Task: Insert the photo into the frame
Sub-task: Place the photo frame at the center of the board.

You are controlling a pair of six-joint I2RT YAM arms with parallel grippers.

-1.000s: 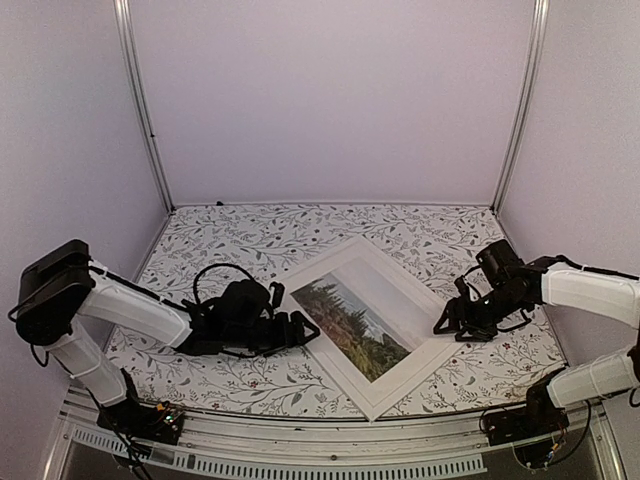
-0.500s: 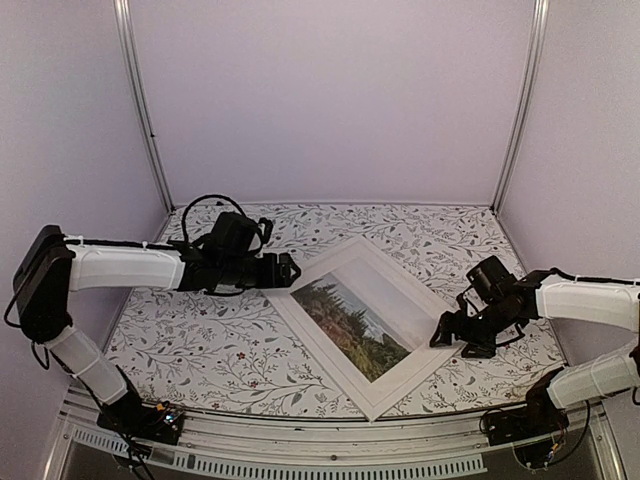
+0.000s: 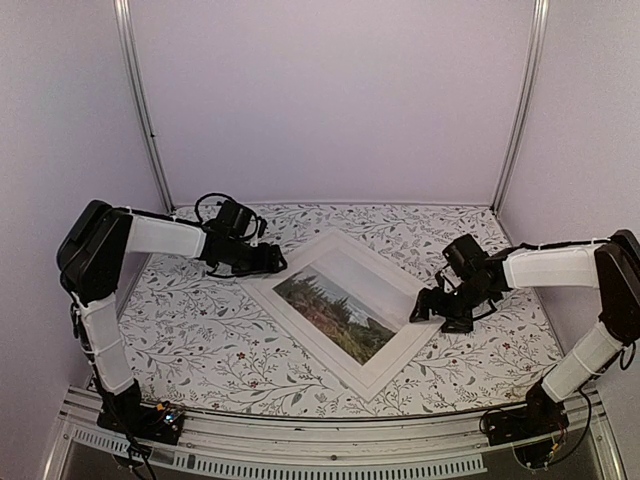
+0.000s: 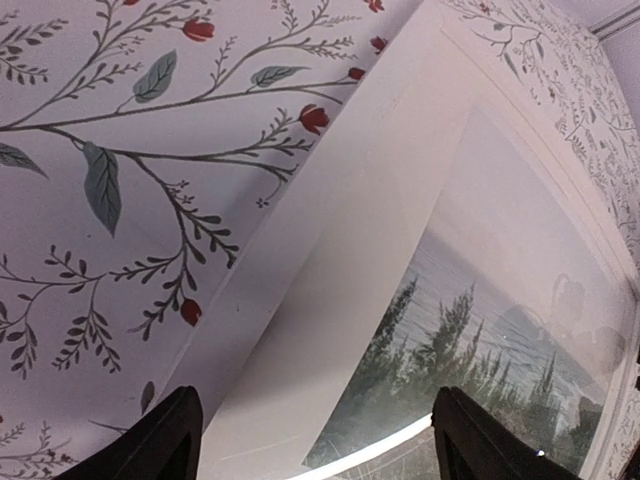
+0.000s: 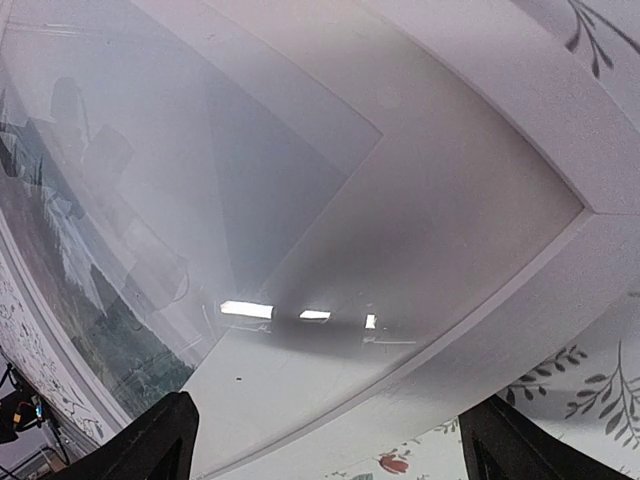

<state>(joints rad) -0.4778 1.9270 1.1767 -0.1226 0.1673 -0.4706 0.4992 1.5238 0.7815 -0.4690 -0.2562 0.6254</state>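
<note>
No text, label, brand, number or sign can be read on the photo [image 3: 330, 312], the frame [image 3: 372, 383] or the floral table cover [image 3: 200, 340].

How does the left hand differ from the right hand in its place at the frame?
The left hand is at the far-left corner of the frame; the right hand is at its right corner. The left hand is farther back on the table than the right hand. The left hand's camera sees much bare table beside the frame; the right hand's sees almost only frame. Both hands are open and low.
</note>
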